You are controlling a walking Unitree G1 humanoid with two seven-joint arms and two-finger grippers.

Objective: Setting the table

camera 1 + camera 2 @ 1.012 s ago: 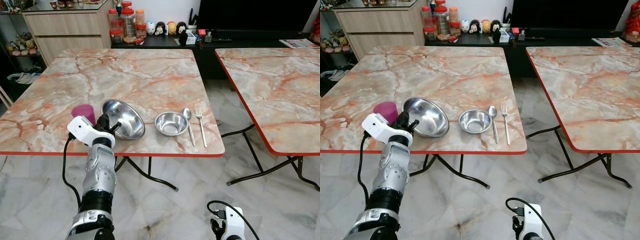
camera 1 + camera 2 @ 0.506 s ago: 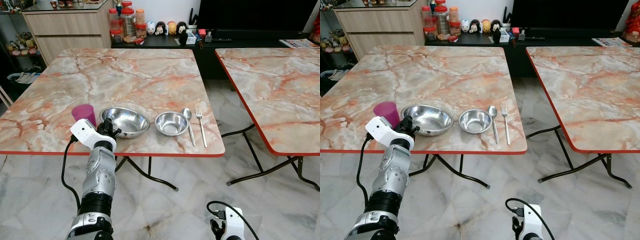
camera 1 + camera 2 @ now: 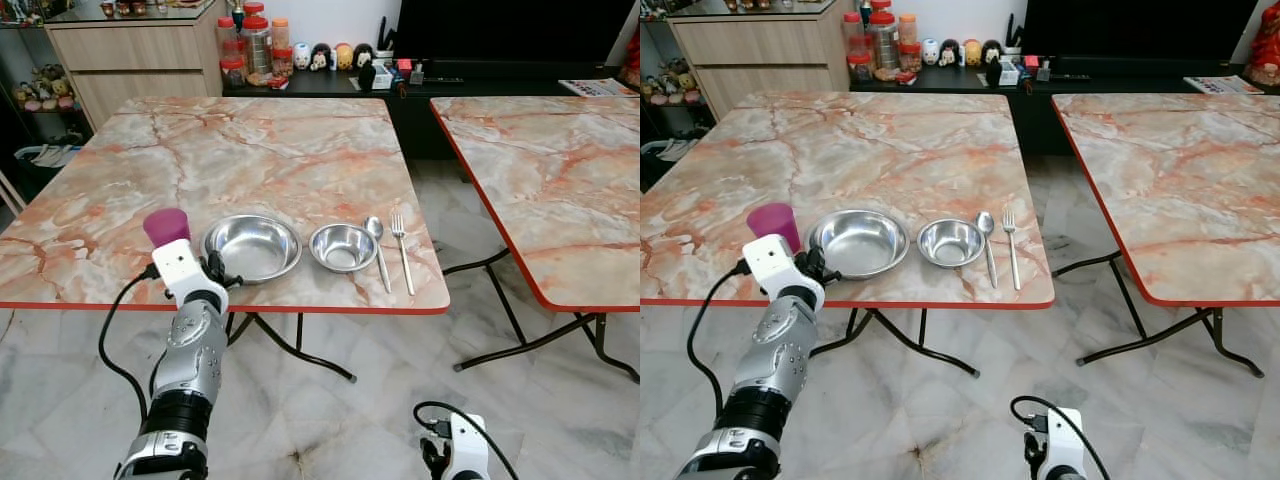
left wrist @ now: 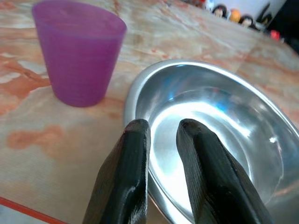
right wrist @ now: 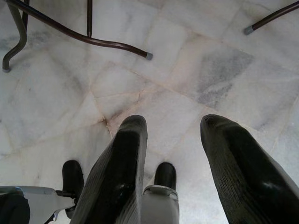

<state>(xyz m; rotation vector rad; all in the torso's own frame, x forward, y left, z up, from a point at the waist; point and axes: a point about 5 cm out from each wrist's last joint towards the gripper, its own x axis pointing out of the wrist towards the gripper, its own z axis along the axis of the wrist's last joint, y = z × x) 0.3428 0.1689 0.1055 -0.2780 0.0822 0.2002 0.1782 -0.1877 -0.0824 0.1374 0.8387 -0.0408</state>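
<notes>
Lower left of the frame: left gripper (image 4: 161, 128), fingers slightly apart, hovers over the large round steel bowl's (image 3: 252, 246) near rim. One purple plastic cup (image 3: 166, 226), one smaller steel bowl (image 3: 343, 247), one spoon (image 3: 377, 250), one fork (image 3: 402, 250). Right gripper (image 5: 173, 135) hangs spread.

Purple cup (image 3: 166, 226), shiny silver large bowl (image 3: 252, 247), and pink-orange veined marble table (image 3: 250, 160) with red edge

Head pair looked forward and down over the table (image 3: 300, 150), sharing one scene. Left wrist view sat close above the left gripper (image 4: 161, 133), facing the large bowl (image 4: 219, 130). Right wrist view faced the floor (image 5: 187, 70) past the right gripper (image 5: 170, 135).
</notes>
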